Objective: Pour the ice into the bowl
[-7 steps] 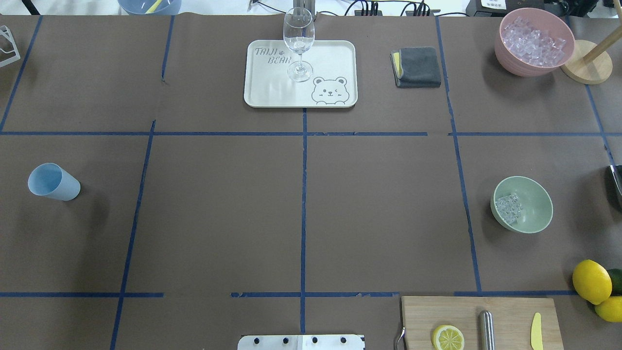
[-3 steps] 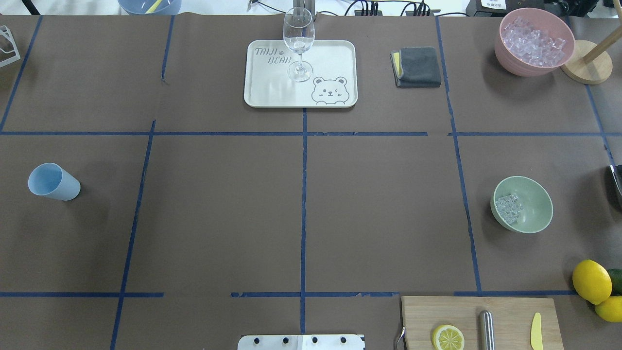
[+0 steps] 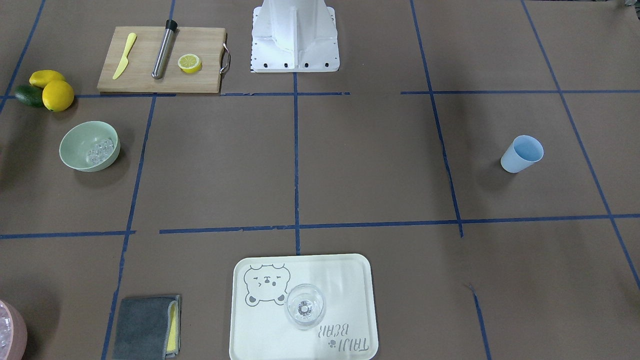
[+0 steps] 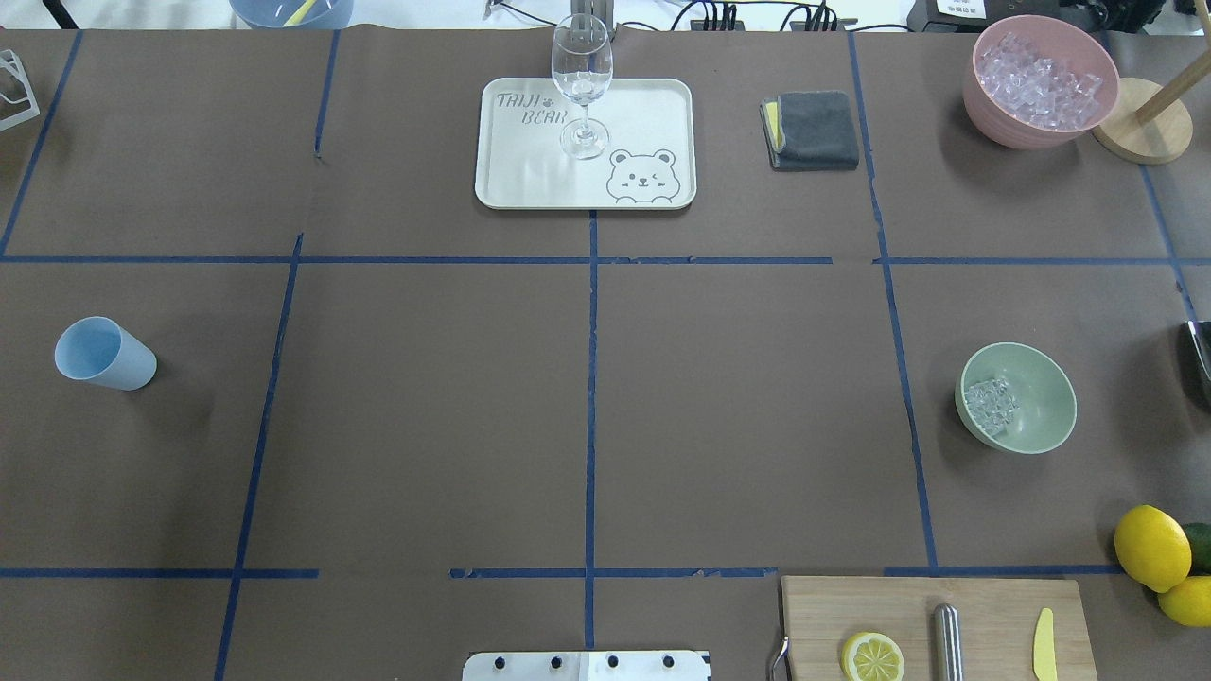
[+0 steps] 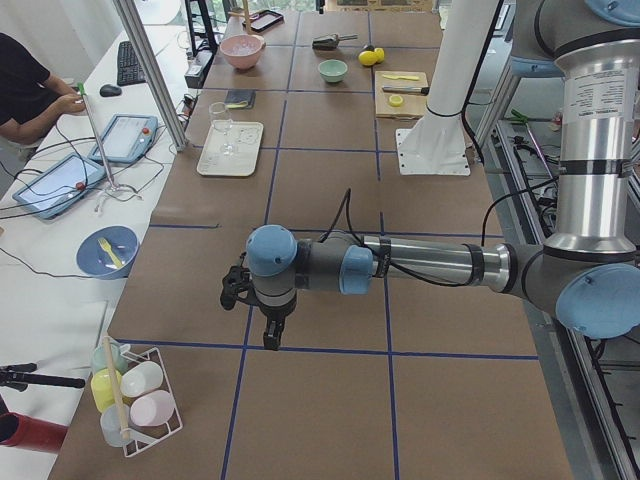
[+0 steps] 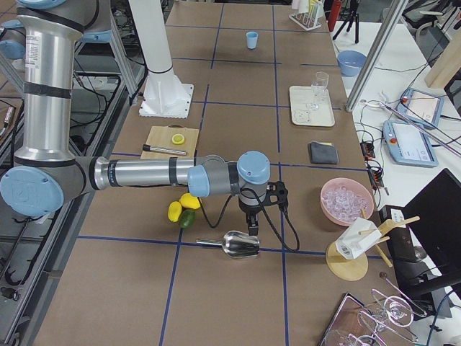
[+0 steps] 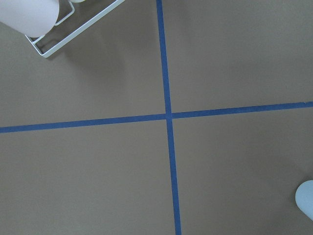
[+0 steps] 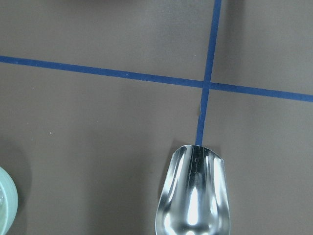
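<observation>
Overhead and front cameras look down from opposite sides, sharing the bowl [image 4: 1041,397] and tray [image 4: 643,123]. End cameras look along the table [image 5: 330,120]; wrist cameras hover close.

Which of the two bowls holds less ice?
The mint-green bowl near the lemons: just a small cluster of ice against one side, while the pink bowl is nearly full.

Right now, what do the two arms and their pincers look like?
Both match. The left arm and right arm are silver metal tubes with grey joints and round light-blue caps. The left pincer and right pincer are small and black. A thin black cable loops beside each wrist. No markings legible.
</observation>
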